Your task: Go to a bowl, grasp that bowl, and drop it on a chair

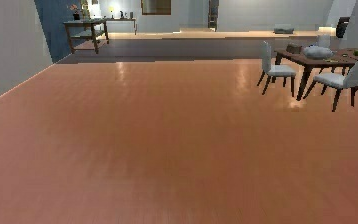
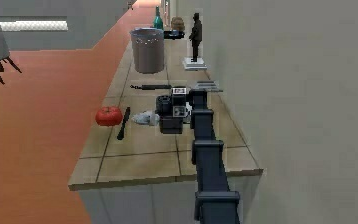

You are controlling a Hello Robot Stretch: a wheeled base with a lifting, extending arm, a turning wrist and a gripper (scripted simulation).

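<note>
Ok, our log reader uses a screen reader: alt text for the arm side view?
The arm reaches over a tiled counter, its gripper near a pale bowl-like thing and a red fruit; a grey bin and dark statue stand beyond.

no legible text, no labels or brands, no numbers, no signs to read

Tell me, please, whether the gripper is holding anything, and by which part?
It cannot be told: the gripper shows against a tan tiled countertop, a small pale object at its far end.
</note>
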